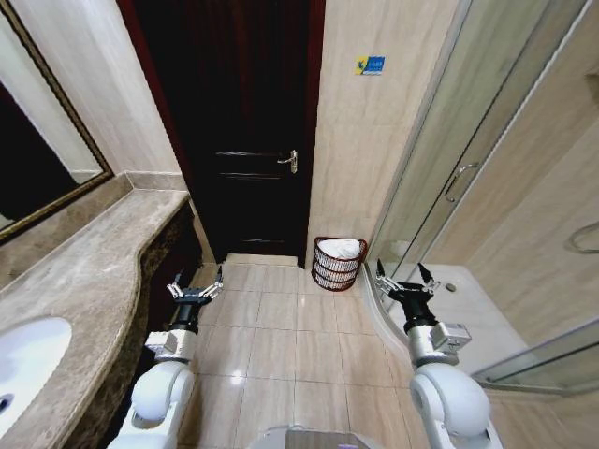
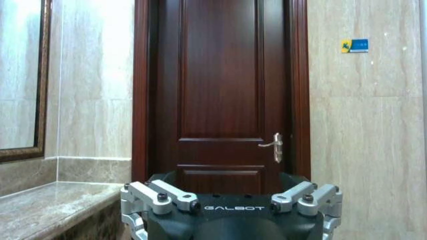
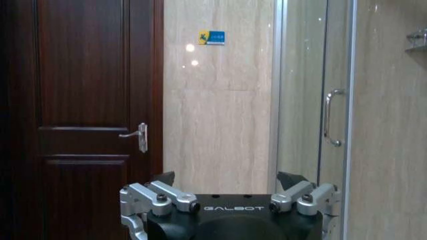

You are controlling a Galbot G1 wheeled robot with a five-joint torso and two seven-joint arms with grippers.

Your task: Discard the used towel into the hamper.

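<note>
- Between my two spread jaw pairs lies bare floor tile; the left gripper point(image 1: 195, 286) and the right gripper point(image 1: 405, 279) both stand wide open and hold nothing, hanging level at my front.
- Ahead, the hamper point(image 1: 338, 265) sits on the floor against the beige wall, just beside the dark door point(image 1: 245, 131); a white towel point(image 1: 342, 248) already lies in it, so I judge the discard done and the arms merely parked.
- Leftward, the marble counter point(image 1: 84, 281) edge runs close by my left arm.
- Rightward, the glass shower door point(image 1: 468, 159) hems my right arm; open tile remains down the middle.
</note>
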